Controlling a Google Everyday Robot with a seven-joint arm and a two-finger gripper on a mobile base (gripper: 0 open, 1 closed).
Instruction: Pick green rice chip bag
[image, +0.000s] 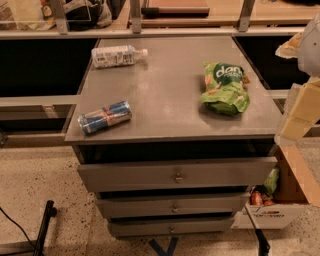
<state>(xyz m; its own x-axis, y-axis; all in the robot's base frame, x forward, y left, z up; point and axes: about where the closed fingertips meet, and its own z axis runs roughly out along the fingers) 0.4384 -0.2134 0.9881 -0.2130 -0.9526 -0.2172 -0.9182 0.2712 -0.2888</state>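
The pincer is poking in at the right edge, mostly cut off, but it's spread wide. The green rice chip bag is lying just left of it. A cardboard box is sitting below it, holding blurry packets.

The gripper, a pale blurred shape just past the right edge of the table, is cut off by the picture's right side, as is the white arm above it. Small print is too blurred to read on the green rice chip bag near the right edge, the bottle at the back left corner and the can at the front left corner. Below the front right corner, a cardboard box runs out of frame, its contents partly hidden.
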